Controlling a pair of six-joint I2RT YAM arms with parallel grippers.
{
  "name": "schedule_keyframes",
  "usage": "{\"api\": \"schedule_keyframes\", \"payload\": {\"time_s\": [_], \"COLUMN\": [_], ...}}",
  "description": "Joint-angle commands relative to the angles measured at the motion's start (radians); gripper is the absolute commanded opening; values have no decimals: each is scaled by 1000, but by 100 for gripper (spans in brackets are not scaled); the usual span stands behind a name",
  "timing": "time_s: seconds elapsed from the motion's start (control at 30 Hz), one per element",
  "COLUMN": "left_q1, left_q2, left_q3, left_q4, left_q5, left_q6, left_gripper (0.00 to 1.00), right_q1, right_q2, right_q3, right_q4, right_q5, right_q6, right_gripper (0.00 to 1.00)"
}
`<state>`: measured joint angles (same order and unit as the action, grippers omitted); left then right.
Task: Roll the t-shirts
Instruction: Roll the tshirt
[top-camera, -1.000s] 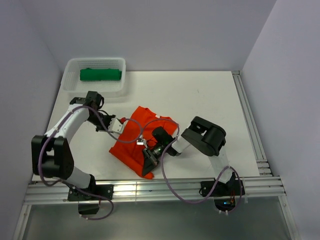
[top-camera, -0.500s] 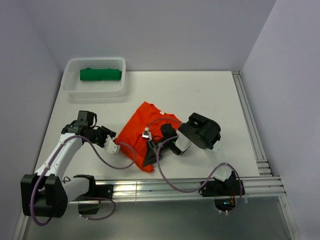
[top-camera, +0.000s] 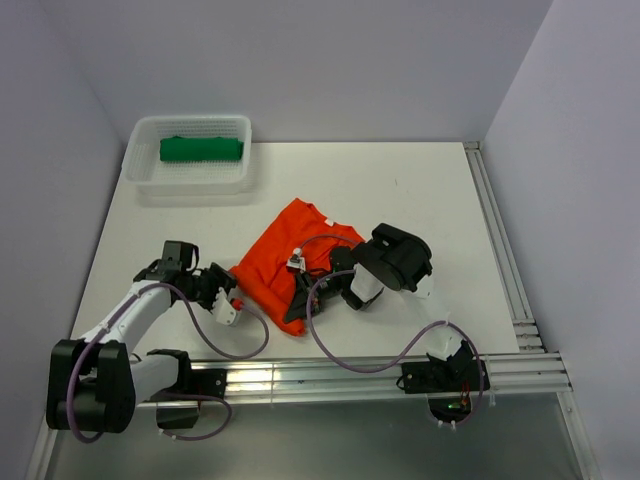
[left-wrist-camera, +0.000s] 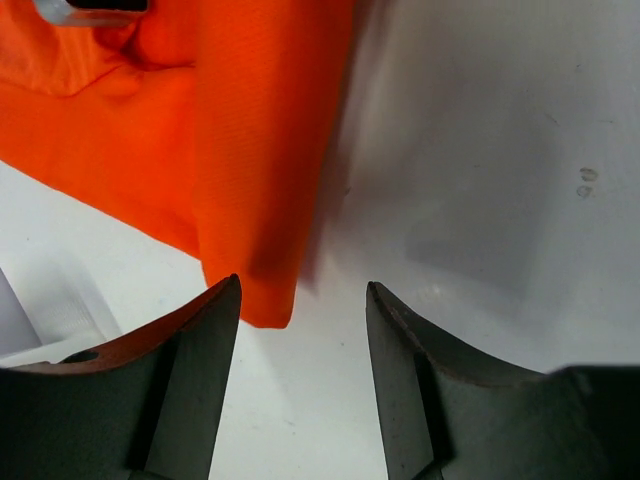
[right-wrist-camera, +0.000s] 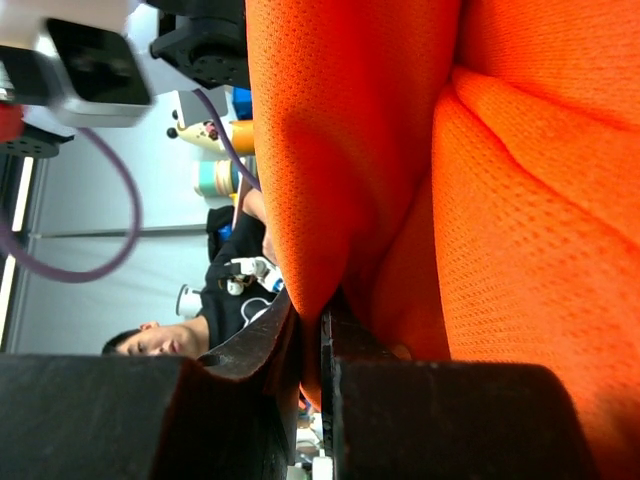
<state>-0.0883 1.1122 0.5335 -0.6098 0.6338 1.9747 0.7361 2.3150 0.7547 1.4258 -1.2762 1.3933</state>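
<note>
On the table (top-camera: 400, 190), between both grippers, I see the orange-red t-shirt (top-camera: 285, 262) lying bunched. White basket (top-camera: 137, 168) well beyond the fingers, green t-shirt (top-camera: 201, 149) inside it. Right gripper (right-wrist-camera: 310, 315) is pinched tight on an orange fold, which only its wrist view shows. Left gripper (left-wrist-camera: 300, 290) has its fingers apart, holding nothing. A shirt corner pokes in just beside one finger.

We count two t-shirts, an orange-red t-shirt (top-camera: 285, 262) mid-frame and a green t-shirt (top-camera: 201, 149) upper left, one basket (top-camera: 143, 170), one table (top-camera: 400, 190), and two grippers: left gripper (left-wrist-camera: 300, 300), right gripper (right-wrist-camera: 312, 335).
</note>
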Motion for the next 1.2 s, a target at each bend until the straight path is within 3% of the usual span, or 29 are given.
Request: {"api": "schedule_keyframes", "payload": {"time_s": [0.0,0.23,0.53,0.83,1.0,1.1,1.17], "left_q1": [-1,-51,-143,-151,-163,-166,-168], "left_q2": [17,44,95,84,144,208,253], "left_q3": [-46,-76,-89,-99,-63,26,97], "left_q4": [169,404,369,234,138,-17,-74], "left_q5": [33,37,-62,-131,-187,-197,-192], "left_q6": [61,-105,-108,1,70,102,98], "left_gripper": [59,58,46,46,13,1,0], "right_q1": [-12,-12,-12,-18,-18,-20,-18], "right_q2": [53,44,27,7,-12,-66,-109], "right_q3": [-5,-5,-9,9,8,9,32], "right_q4": [203,177,96,-4,-53,-242,-533], "right_q5": [20,12,12,15,6,12,47], "right_q6": [127,116,53,-8,-43,-193,-402], "right_gripper": [0,0,0,0,0,1,10]}}
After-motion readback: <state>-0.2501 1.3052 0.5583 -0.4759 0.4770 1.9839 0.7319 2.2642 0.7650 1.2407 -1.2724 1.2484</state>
